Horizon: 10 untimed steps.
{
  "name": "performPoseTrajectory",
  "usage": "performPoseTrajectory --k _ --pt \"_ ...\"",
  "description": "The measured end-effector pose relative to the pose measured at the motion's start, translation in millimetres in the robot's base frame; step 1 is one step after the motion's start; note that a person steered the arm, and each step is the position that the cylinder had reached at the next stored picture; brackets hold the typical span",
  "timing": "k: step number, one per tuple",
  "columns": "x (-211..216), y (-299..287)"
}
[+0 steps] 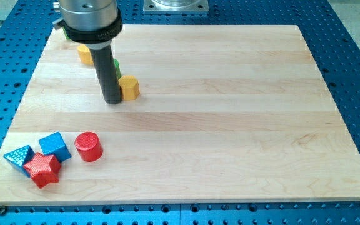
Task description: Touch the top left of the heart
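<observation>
Wooden board (230, 125): my tip (112, 100) beside yellow block (129, 87), half-hiding green block (116, 65).

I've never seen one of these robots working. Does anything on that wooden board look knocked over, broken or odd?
Nothing looks broken or spilled. The small blocks sit flat on the pale wooden board. The dark rod's tip stands just left of a yellow hexagonal block; a green block behind the rod is mostly hidden.

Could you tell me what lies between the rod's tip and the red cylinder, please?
Nothing: the camera view shows bare board between my tip and the red cylinder.
</observation>
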<state>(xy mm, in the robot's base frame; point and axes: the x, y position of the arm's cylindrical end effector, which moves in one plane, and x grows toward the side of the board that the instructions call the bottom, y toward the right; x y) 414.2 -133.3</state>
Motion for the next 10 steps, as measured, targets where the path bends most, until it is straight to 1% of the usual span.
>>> performPoseTrajectory --k 1,2,3,4,5,6,8,9,10 --pt "-13.7 -37.0" --pt "-23.2 -57.2" --pt "-47.9 -17.2" --pt "-53.4 -14.0" --pt "-50.1 -87.1" --pt "-79.6 -88.4" --pt "-119.5 -88.4" --pt "-131.7 -88.6" --pt "-134.2 -92.8"
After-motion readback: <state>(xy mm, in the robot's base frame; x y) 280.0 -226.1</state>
